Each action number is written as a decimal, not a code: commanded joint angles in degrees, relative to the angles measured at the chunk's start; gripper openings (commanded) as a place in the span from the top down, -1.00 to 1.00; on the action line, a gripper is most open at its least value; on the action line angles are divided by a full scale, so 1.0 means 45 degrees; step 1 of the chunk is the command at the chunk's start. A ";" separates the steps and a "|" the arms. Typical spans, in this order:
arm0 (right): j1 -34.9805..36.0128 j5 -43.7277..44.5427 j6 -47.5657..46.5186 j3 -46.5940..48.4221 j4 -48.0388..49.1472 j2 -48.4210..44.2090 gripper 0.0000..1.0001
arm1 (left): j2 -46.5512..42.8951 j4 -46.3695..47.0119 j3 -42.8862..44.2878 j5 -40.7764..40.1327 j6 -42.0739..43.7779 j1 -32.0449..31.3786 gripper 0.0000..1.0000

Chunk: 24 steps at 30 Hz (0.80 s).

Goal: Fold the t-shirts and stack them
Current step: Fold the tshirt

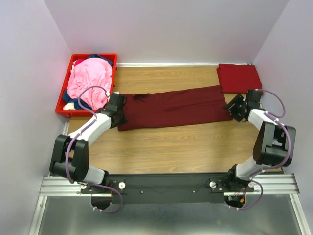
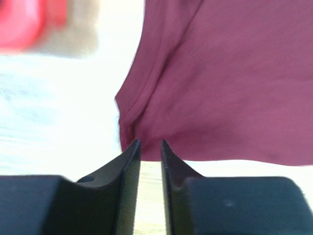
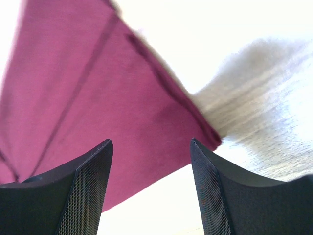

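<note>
A dark maroon t-shirt (image 1: 176, 106), folded into a long strip, lies across the middle of the table. My left gripper (image 1: 117, 108) is at its left end. In the left wrist view the gripper (image 2: 150, 141) has only a narrow gap, with bare table showing through it, and its tips sit at the shirt's edge (image 2: 230, 88). My right gripper (image 1: 232, 106) is at the strip's right end. It is wide open (image 3: 150, 140) and empty over the shirt's corner (image 3: 98, 98). A folded red shirt (image 1: 238, 77) lies at the back right.
A red plastic crate (image 1: 93, 55) stands at the back left, holding a crumpled pink shirt (image 1: 89, 81) and some navy cloth (image 1: 100, 57). It shows blurred in the left wrist view (image 2: 19, 24). Lilac walls close the table's left, back and right sides.
</note>
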 commanded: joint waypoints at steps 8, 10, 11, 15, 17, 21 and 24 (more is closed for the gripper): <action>0.1698 -0.2787 -0.1120 0.0656 0.0433 -0.1101 -0.43 | 0.2389 0.1215 0.4181 0.2151 0.0124 -0.0567 0.33; 0.1972 -0.2767 -0.1178 0.0656 0.0472 -0.1082 -0.42 | 0.3391 0.1098 0.4943 0.2173 0.0183 -0.0685 0.39; 0.2148 -0.2806 -0.1256 0.0617 0.0511 -0.0985 -0.43 | 0.4266 0.0942 0.5585 0.2173 0.0202 -0.0724 0.53; 0.2617 -0.3352 -0.1763 0.0888 0.0609 -0.0477 -0.43 | 0.5426 0.0375 0.6917 0.2038 0.0339 -0.0802 0.53; 0.3125 -0.3470 -0.2055 0.1123 0.0628 -0.0146 -0.43 | 0.5428 0.0142 0.7327 0.1610 0.0339 -0.0783 0.47; 0.4413 -0.3819 -0.2448 0.2079 0.1096 0.0927 -0.42 | 0.4998 0.0003 0.7564 0.0848 0.0339 -0.0763 -0.09; 0.5175 -0.4270 -0.2760 0.3426 0.1448 0.2177 -0.40 | 0.4763 0.0023 0.7583 0.0865 0.0417 -0.0588 -0.29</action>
